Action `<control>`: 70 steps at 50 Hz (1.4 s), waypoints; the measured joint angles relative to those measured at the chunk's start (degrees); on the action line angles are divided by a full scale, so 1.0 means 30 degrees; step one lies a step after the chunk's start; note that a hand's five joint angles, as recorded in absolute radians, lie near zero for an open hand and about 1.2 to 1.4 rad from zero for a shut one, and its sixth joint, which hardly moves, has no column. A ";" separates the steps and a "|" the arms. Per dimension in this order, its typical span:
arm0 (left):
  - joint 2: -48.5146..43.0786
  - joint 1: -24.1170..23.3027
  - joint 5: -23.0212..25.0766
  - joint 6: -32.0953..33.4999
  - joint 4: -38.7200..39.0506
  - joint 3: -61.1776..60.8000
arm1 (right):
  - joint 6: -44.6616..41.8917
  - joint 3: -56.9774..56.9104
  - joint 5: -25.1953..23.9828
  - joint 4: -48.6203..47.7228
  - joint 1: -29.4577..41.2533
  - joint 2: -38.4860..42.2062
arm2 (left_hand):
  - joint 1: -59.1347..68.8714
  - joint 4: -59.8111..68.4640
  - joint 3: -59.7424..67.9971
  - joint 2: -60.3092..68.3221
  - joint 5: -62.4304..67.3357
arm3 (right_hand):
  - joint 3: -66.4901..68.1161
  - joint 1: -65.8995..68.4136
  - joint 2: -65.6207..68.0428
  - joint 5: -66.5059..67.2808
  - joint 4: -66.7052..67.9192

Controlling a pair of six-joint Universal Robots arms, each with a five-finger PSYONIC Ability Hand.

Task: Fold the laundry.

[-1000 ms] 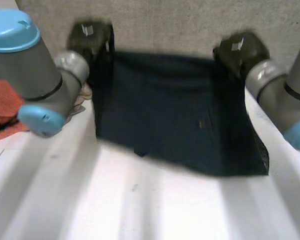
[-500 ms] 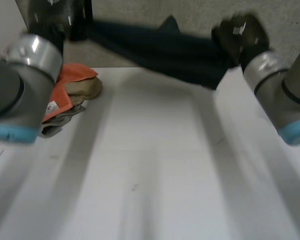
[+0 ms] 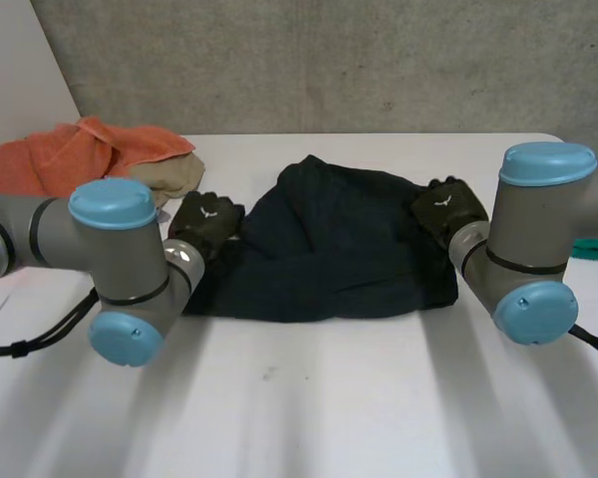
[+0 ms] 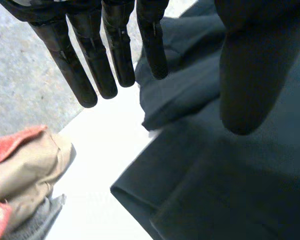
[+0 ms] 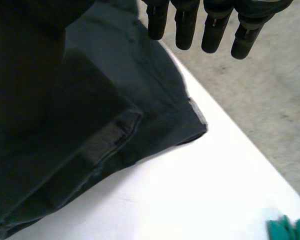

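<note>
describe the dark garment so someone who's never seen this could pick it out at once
On the white table, look at the middle, between the left robot hand and the right robot hand. The dark garment lies there, rumpled. It is the one near-black piece; the orange cloth and tan cloth heaped at the far left corner are light-coloured.

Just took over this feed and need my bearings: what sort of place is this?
Likely a lab or test bench, not a home: a white table, a rough concrete wall behind it, and a dark garment near a pile of cloths.
</note>
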 measured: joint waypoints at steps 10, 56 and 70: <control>0.4510 -0.0188 0.0079 0.0005 -0.1018 -0.3102 | -0.0105 0.2879 0.0105 0.0024 -0.0216 -0.4396 | 0.0162 0.0063 0.0035 0.0031 0.0099 | 0.0403 0.0183 0.0485 0.0464 0.0298; 0.4962 0.0916 0.0935 0.0321 -0.1694 -0.1941 | -0.1708 0.4942 -0.1939 -0.3364 -0.0077 -0.3454 | 1.1103 1.2142 1.1660 1.1901 1.1475 | 1.8479 1.6083 1.8332 1.7693 1.8557; 1.1877 0.0775 0.0886 -0.0897 -0.3960 0.3316 | -0.1628 -0.3834 -0.2093 0.4153 -0.0383 -0.9754 | 1.1103 1.2151 1.1719 1.1940 1.1475 | 1.8543 1.6262 1.8419 1.8108 1.8574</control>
